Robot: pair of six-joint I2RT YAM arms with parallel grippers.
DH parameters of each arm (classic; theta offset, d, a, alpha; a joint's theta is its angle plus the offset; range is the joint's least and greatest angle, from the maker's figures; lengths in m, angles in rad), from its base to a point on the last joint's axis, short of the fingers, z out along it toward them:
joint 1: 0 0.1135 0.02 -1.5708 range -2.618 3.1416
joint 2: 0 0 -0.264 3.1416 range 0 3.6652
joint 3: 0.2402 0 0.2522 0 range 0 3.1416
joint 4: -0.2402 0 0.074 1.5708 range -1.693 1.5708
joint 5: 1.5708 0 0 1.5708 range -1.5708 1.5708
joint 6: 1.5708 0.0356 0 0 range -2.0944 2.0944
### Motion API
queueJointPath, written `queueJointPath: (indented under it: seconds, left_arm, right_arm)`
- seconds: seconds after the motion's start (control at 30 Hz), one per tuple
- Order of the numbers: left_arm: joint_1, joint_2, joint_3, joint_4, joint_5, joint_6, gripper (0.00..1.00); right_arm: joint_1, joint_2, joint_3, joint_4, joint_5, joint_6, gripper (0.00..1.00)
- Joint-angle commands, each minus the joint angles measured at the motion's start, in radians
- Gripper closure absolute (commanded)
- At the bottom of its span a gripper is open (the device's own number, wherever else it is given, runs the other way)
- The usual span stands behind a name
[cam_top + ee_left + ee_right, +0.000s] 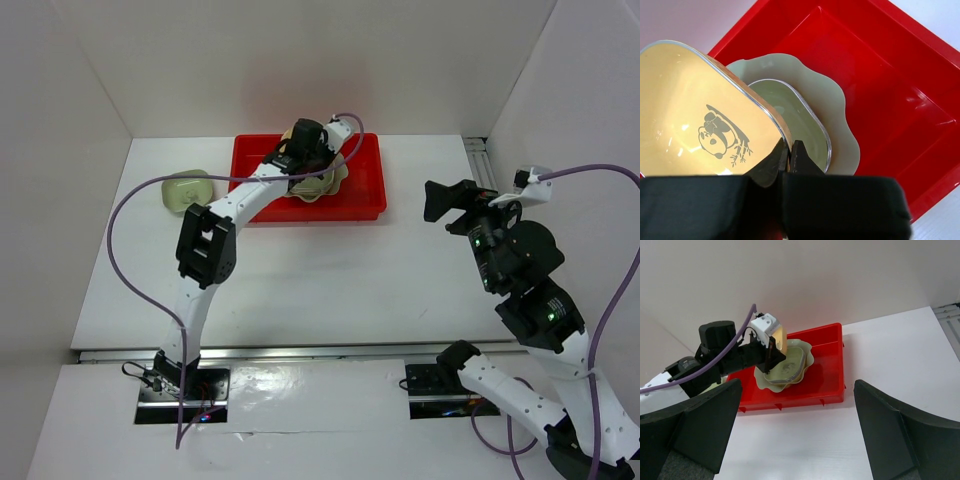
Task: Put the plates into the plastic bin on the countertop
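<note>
The red plastic bin [365, 195] sits at the back of the white countertop [330, 270]. Inside it lies the large pale green scalloped plate [837, 95] with a small green dish [790, 115] on top. My left gripper [789, 152] is shut on the rim of a yellow panda-print plate [695, 120], holding it tilted just above that stack. From the right wrist view the yellow plate [780, 337] hangs over the stacked dishes [790, 362]. My right gripper [797, 385] is open and holds nothing. It hovers to the right of the bin [432, 200].
A small pale green dish [186, 190] rests on the countertop left of the bin. White walls enclose the back and sides. A metal rail [480, 165] runs along the right back corner.
</note>
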State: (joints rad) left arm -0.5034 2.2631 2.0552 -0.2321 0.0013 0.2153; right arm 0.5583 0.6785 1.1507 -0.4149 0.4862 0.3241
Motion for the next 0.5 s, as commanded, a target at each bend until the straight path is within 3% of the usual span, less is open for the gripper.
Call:
queueJointPath:
  seconds: [0.0,0.03,0.1,0.17,0.23,0.3,0.37,0.43,0.47]
  left_arm:
    - [-0.004,0.004,0.023,0.065,0.025,0.041,0.87]
    - [-0.004,0.013,0.013,0.076,0.014,0.026,0.65]
    - [-0.004,0.013,0.013,0.076,0.002,0.004,0.46]
    - [-0.004,0.003,0.002,0.085,0.002,-0.010,0.38]
    - [0.006,-0.022,0.002,0.085,0.011,-0.019,0.22]
    - [0.016,-0.033,0.002,0.097,-0.003,-0.030,0.18]
    - [0.016,-0.051,0.043,0.079,-0.050,-0.050,0.07]
    - [0.016,-0.083,0.054,0.083,-0.131,-0.114,0.00]
    - [0.016,-0.133,0.040,0.100,-0.291,-0.154,0.00]
  right_arm:
    - [-0.003,0.012,-0.009,0.019,0.017,-0.010,0.00]
    - [-0.003,0.012,-0.009,0.019,0.008,-0.010,0.00]
    - [-0.003,0.012,-0.009,0.019,0.008,-0.010,0.00]
    - [-0.003,0.012,-0.009,0.019,0.008,-0.010,0.00]
    - [-0.003,0.012,-0.009,0.019,0.008,-0.010,0.00]
    - [-0.003,0.012,-0.009,0.019,0.008,-0.010,0.00]
    - [-0.003,0.012,-0.009,0.019,0.008,-0.010,0.00]
    - [-0.003,0.012,-0.009,0.019,0.008,-0.010,0.00]
    - [-0.003,0.012,-0.009,0.019,0.008,-0.010,0.00]
